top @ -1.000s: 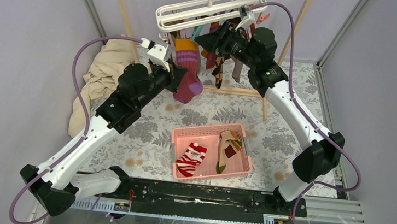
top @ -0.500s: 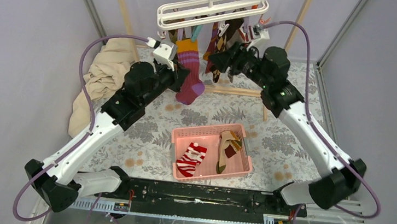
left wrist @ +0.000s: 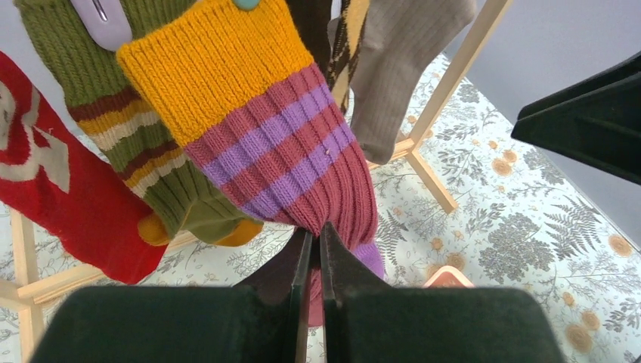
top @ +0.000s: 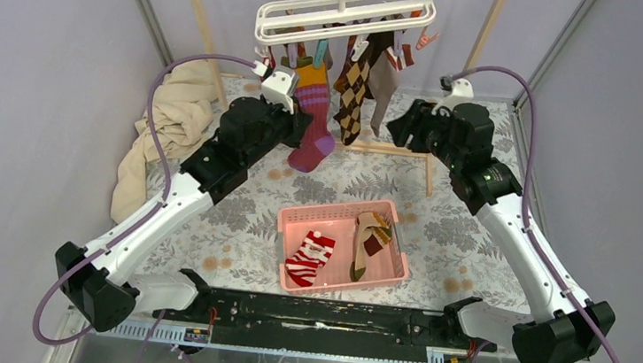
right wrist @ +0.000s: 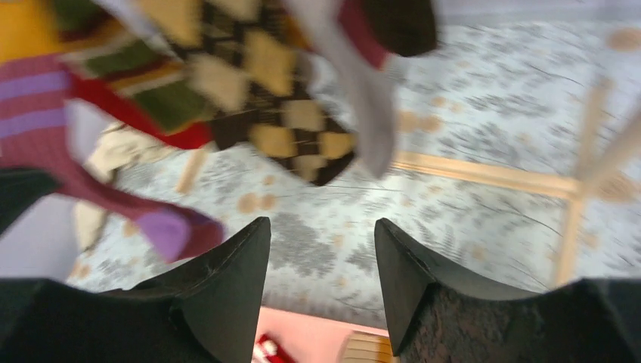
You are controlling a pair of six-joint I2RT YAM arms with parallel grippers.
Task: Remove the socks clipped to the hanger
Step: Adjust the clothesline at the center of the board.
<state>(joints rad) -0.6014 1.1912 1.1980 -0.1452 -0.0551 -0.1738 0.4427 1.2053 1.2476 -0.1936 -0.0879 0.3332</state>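
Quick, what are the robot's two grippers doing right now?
Left gripper: closed on the yellow-cuffed striped sock.
Right gripper: open, holding nothing.

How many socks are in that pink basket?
2. A red-and-white striped sock lies at the left side of the basket, and a tan-and-brown sock lies at its right. Another could hide beneath them.

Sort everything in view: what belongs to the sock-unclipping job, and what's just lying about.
Job: white hanger; clipped socks, including the magenta-purple striped sock pinched by the left gripper; open right gripper; pink basket holding two socks.
Lying about: beige cloth; wooden rail frame; floral table cover.
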